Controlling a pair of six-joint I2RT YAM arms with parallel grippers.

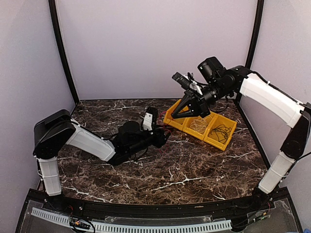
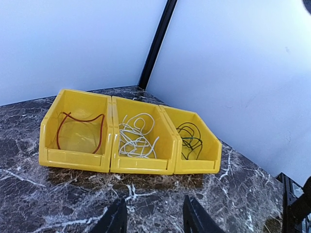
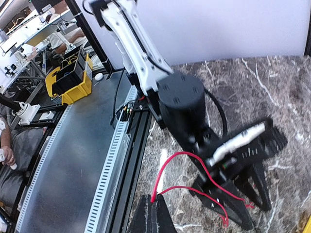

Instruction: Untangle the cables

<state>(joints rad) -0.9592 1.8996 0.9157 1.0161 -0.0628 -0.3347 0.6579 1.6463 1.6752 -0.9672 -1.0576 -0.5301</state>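
Three yellow bins stand in a row at the back right. In the left wrist view a red wire loops in the left bin, a white wire lies in the middle bin and a black wire in the right bin. My right gripper is shut on a red wire that loops across my left arm's gripper. I cannot tell whether it is the same red wire. From above, my right gripper hovers by the left bin. My left gripper is open and empty, low before the bins.
The bins also show from above, with white wire and black wire inside. White enclosure walls and black corner posts close in the back and sides. A black rail with a slotted cable duct runs along the near edge.
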